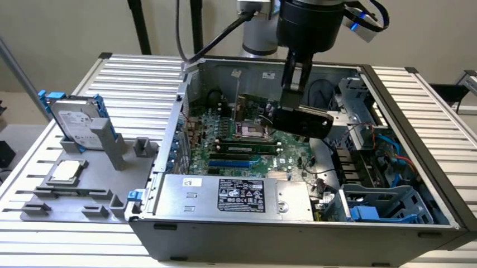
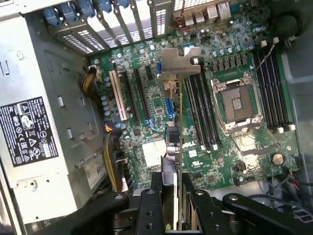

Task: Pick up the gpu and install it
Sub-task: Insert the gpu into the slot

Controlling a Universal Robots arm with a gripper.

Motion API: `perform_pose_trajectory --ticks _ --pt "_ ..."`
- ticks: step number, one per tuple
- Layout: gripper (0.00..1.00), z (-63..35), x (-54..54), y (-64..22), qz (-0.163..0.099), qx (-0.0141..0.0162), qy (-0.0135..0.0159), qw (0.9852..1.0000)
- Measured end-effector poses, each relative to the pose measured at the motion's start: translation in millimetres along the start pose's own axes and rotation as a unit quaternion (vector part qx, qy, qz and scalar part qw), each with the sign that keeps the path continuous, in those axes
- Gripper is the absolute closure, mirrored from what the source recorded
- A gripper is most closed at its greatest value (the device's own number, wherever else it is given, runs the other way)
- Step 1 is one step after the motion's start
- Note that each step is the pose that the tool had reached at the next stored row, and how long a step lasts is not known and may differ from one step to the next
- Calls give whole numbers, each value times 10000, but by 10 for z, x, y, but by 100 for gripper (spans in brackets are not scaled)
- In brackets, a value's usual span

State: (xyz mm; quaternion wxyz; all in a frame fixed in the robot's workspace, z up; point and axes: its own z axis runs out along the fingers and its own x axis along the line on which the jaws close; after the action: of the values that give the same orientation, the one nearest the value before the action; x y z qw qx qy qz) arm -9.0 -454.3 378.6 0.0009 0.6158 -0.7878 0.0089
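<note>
My gripper hangs inside the open computer case, shut on the gpu. The card hangs in the air over the green motherboard, black cooler toward the exterior view's right, green board facing left. In the wrist view the gpu is seen edge-on between my black fingers, with its silver end bracket at the far end, pointing toward the case's rear slot covers. It hovers above the board between the expansion slots and the memory slots, clear of both.
A power supply with a black label fills the case's near side. The CPU socket lies beside the memory slots. Drive cages and cables crowd the exterior view's right. Outside the case, a silver hard drive with blue rails stands in a grey fixture.
</note>
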Motion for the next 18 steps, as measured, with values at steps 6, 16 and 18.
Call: perform_pose_trajectory --ticks 6,16,18 --pt "73 21 3 12 -359 4 -7 9994" --pt "73 122 63 262 -520 5 -8 9986" --pt "73 158 79 326 -543 5 -10 9985"
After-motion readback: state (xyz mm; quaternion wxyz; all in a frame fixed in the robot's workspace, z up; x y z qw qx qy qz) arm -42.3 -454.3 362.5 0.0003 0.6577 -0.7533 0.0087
